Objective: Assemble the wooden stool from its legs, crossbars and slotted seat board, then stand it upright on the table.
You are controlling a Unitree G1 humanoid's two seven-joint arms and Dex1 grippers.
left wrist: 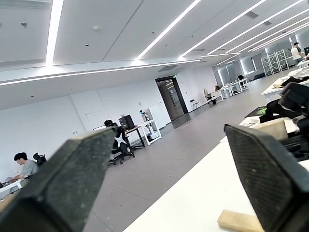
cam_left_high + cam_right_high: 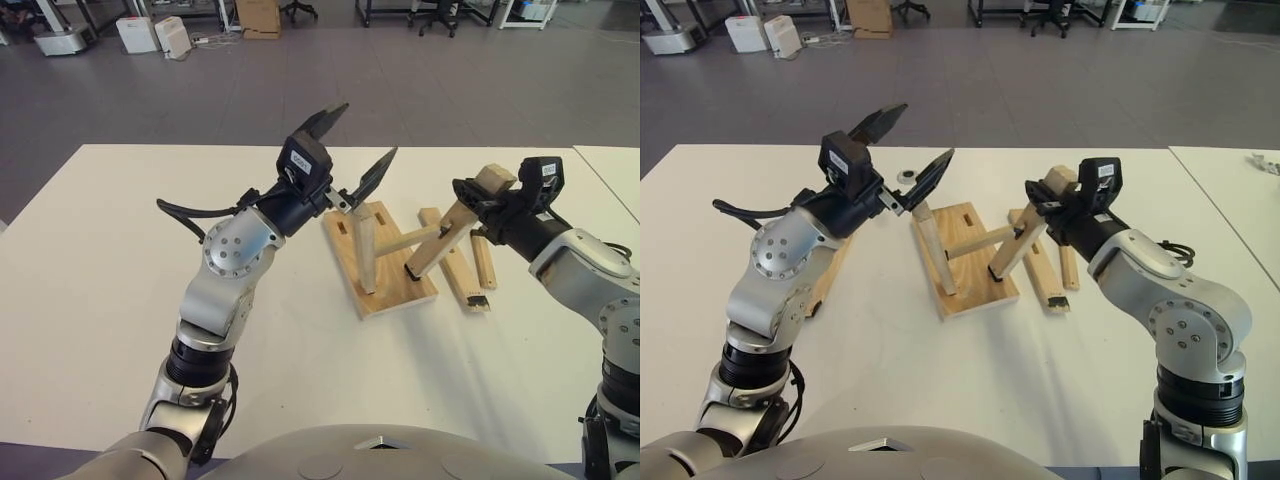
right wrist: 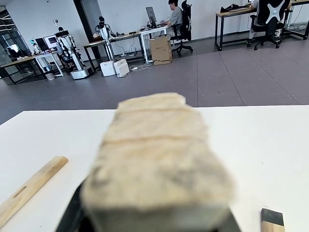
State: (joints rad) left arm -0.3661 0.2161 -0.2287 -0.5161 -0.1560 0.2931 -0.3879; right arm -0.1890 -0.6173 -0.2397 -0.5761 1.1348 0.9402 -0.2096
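The slotted seat board (image 2: 396, 297) lies flat on the white table. One leg (image 2: 366, 256) stands upright in it. A crossbar (image 2: 411, 238) runs from that leg to a second leg (image 2: 446, 240), which leans tilted over the board's right edge. My right gripper (image 2: 480, 204) is shut on the upper end of this tilted leg (image 3: 159, 159). My left gripper (image 2: 368, 130) hangs open in the air just above and left of the upright leg, holding nothing. Its fingers (image 1: 63, 188) are spread wide.
Two loose wooden pieces (image 2: 461, 268) (image 2: 484, 262) lie on the table right of the board. Another wooden bar (image 2: 830, 262) lies under my left arm. A small round object (image 2: 908, 177) sits behind the left gripper. The table's right edge (image 2: 600, 175) is near.
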